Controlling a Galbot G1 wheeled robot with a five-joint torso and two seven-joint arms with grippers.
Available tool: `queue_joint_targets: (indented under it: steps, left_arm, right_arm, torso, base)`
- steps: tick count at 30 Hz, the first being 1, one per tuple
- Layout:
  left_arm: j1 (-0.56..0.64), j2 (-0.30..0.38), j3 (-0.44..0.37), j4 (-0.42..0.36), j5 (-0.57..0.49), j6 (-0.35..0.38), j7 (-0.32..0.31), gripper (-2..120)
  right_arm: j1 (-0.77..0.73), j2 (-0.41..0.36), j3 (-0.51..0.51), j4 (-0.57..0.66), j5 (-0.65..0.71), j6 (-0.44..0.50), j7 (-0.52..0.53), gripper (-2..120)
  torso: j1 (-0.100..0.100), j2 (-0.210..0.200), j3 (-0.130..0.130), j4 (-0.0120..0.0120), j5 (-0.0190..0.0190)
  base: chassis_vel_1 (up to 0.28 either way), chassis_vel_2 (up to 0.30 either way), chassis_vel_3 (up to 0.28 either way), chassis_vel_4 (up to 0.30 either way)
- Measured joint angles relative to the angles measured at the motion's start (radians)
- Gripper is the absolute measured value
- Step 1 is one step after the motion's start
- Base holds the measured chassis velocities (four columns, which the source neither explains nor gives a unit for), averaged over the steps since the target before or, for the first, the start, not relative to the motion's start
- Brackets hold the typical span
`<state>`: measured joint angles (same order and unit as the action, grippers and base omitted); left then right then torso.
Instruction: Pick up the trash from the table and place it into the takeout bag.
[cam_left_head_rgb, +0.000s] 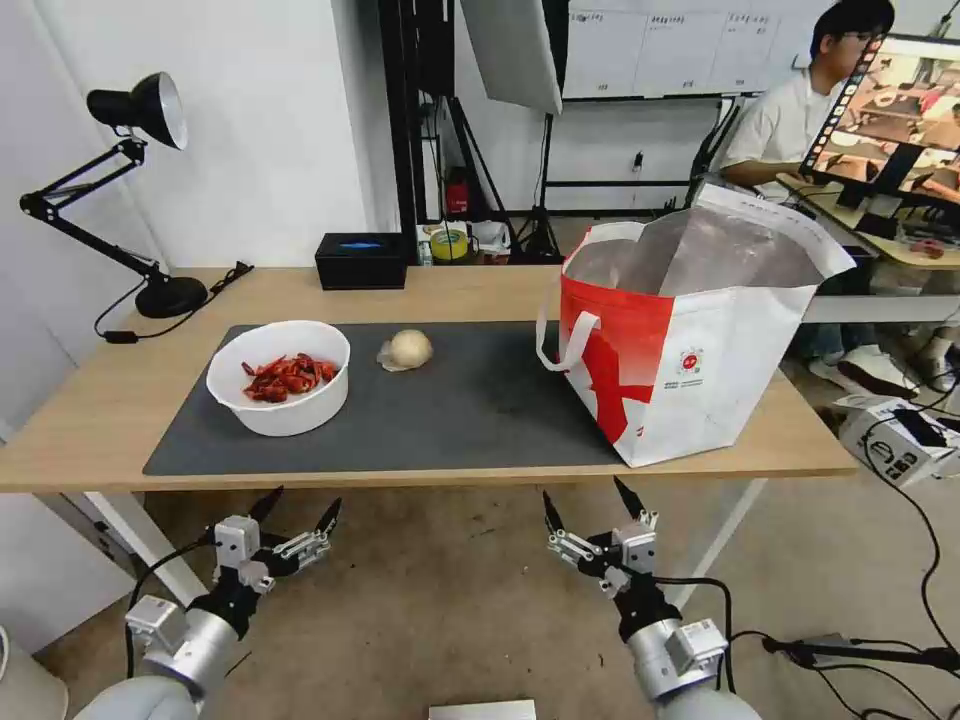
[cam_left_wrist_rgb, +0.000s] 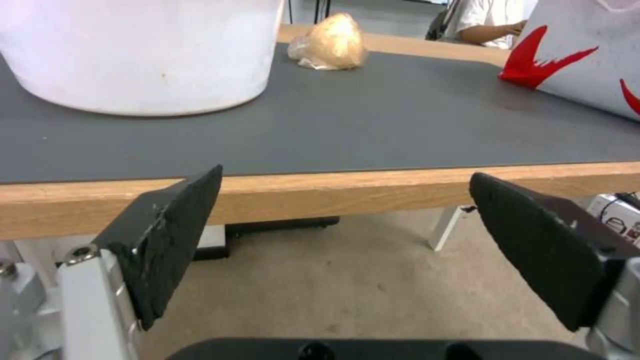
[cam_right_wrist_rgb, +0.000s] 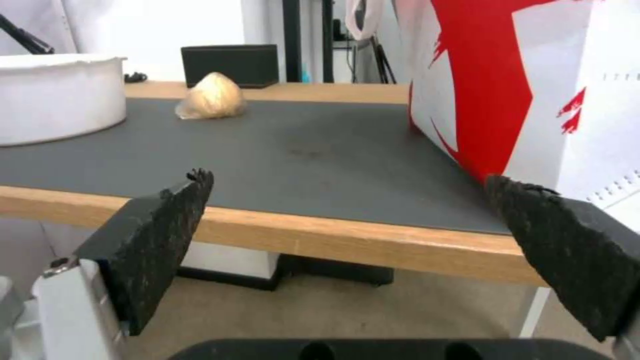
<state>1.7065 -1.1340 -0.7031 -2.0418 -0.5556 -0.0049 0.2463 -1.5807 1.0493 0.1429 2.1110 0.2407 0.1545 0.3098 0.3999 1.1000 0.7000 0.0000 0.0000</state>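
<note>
Arms hang low before the table (cam_left_head_rgb: 120, 400), left end effector (cam_left_head_rgb: 300, 508) and right end effector (cam_left_head_rgb: 590, 498) both spread apart.

Bright, even indoor light, soft shadows, wide-angle bending at edges, slightly soft wrist views.

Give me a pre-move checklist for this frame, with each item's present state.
1. Left end effector open, holding nothing, below the table's front edge: ok.
2. Right end effector open, holding nothing, also below that edge: ok.
3. Takeout bag upright on the table, mouth open: ok.
4. White bowl of red shells upright on the dark grey mat: ok.
5. Round beige bun free on the mat, apart from bowl and bag: ok.
6. What the bag already holds: cannot tell.
</note>
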Motion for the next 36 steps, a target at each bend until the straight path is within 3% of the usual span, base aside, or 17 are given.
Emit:
queue_joint_targets:
  steps: [18, 27, 36]
  left_arm:
    - [0.004, -0.001, -0.005, -0.005, -0.001, 0.000, -0.001, 100]
    - [0.001, 0.000, -0.006, -0.003, -0.001, 0.002, -0.003, 100]
    - [0.003, -0.002, -0.012, -0.001, -0.002, 0.004, -0.005, 100]
  right_arm:
    - [0.055, -0.021, -0.031, -0.013, 0.019, -0.009, 0.008, 100]
    - [0.265, -0.061, -0.124, -0.042, 0.125, -0.034, -0.076, 100]
    - [0.493, -0.063, -0.254, -0.117, 0.190, -0.091, -0.081, 100]
  torso:
    - [0.000, 0.000, 0.000, 0.0000, 0.0000]
    - [0.000, 0.000, 0.000, 0.0001, 0.0000]
    - [0.000, 0.000, 0.000, 0.0002, -0.0001]
  base:
    - [0.000, 0.000, 0.000, 0.000]
    - [0.000, 0.000, 0.000, 0.000]
    - [0.000, 0.000, 0.000, 0.000]
